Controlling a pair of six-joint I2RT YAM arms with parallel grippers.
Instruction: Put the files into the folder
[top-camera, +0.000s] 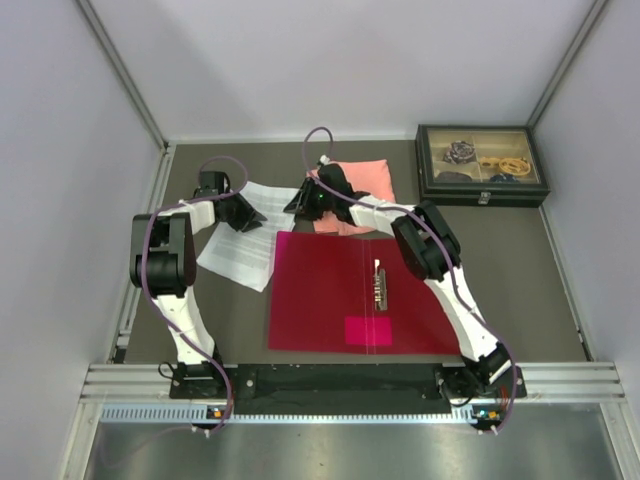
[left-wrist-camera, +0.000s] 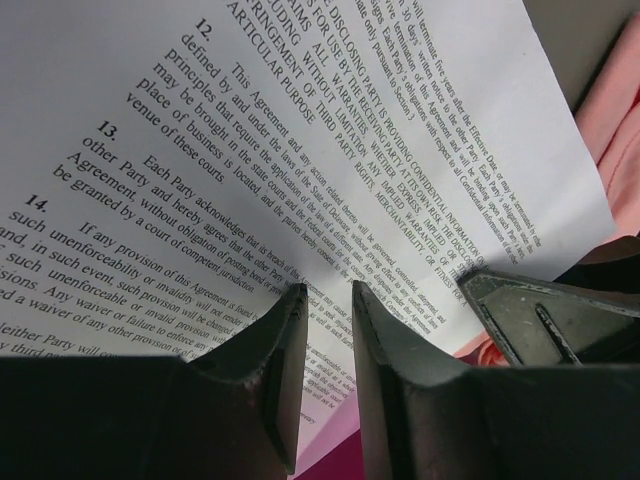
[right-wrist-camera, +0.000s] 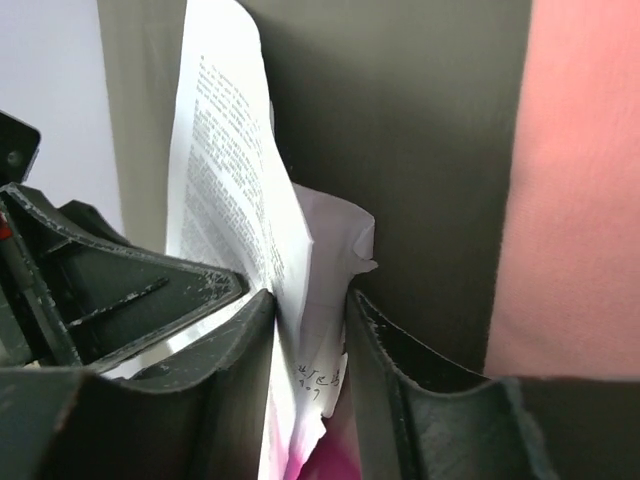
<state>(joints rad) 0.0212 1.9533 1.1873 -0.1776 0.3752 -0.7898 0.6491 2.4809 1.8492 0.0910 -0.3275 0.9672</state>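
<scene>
Files (top-camera: 236, 258) of white paper printed with dense black text lie fanned on the dark bench (top-camera: 520, 280). They sit outside the folder (top-camera: 330, 300), just beside its left edge. The folder is crimson and lies opened flat at the middle of the bench. A metal clip (top-camera: 380, 285) runs along its centre fold, and a paler pink rectangle (top-camera: 368, 330) shows near its front edge.

Both arms reach to the far end of the files, where a sheet is raised off the bench between them. The left pincer (left-wrist-camera: 328, 300) has its fingers a narrow gap apart, and the sheet's edge runs down into that gap. Clauses numbered 12, 13 and 14 are readable above it. Whether those fingers actually bite on the paper I cannot tell. The right pincer (right-wrist-camera: 310, 305) is pinching the files: a sheet stands on edge between its fingers, bunched and creased where they press it. The two pincers are close together, and each shows in the other's wrist view.

A salmon-pink folded cloth (top-camera: 360, 180) lies beyond the folder's far edge, just behind the right pincer. Toward the far right corner sits a dark box (top-camera: 483, 197) with a clear lid. It is divided into compartments holding items too small to name.
</scene>
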